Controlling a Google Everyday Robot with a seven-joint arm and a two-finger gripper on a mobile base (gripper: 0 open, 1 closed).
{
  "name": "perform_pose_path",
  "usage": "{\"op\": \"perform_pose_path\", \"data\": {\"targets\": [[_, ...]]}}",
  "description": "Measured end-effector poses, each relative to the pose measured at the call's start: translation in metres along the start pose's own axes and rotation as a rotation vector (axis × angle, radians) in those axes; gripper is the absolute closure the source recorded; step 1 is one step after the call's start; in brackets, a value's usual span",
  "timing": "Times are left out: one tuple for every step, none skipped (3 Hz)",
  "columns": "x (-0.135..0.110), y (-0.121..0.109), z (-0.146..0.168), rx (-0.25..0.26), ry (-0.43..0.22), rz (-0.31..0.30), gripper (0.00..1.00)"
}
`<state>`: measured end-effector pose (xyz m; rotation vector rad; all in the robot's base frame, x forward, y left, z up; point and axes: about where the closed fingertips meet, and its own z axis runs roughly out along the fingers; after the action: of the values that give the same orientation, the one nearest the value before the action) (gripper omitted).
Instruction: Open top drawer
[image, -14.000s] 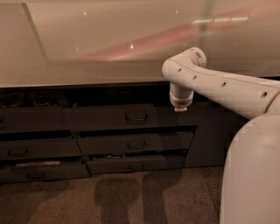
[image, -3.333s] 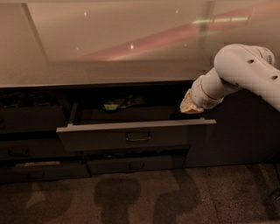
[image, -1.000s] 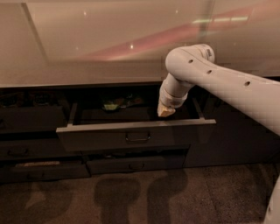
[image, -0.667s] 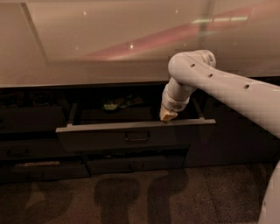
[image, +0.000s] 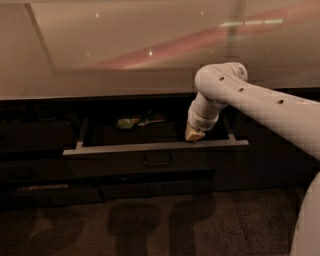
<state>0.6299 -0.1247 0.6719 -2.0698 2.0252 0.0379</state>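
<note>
Top drawer (image: 115, 160) pulled well out, contents (image: 128, 122) showing, seemingly still being pulled open. Pincer (image: 194, 135) just above drawer's front rim, right of its handle (image: 157, 159), apparently pulling the drawer; spread: cannot tell.

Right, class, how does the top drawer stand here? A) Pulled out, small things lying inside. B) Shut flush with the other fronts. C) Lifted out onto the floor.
A: the top drawer juts out from the cabinet, small things lie at the back of its floor, and the gripper apparently pulls at its front rim, right of the handle.
</note>
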Motion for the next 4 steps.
{"op": "perform_pose_path", "data": {"targets": [[0.0,0.022,0.006,-0.004,0.0,-0.019,1.0],[0.0,0.022,0.005,-0.004,0.0,-0.019,1.0],[0.006,0.05,0.007,0.006,-0.007,-0.024,1.0],[0.012,0.101,0.007,0.043,-0.014,-0.04,1.0]]}}
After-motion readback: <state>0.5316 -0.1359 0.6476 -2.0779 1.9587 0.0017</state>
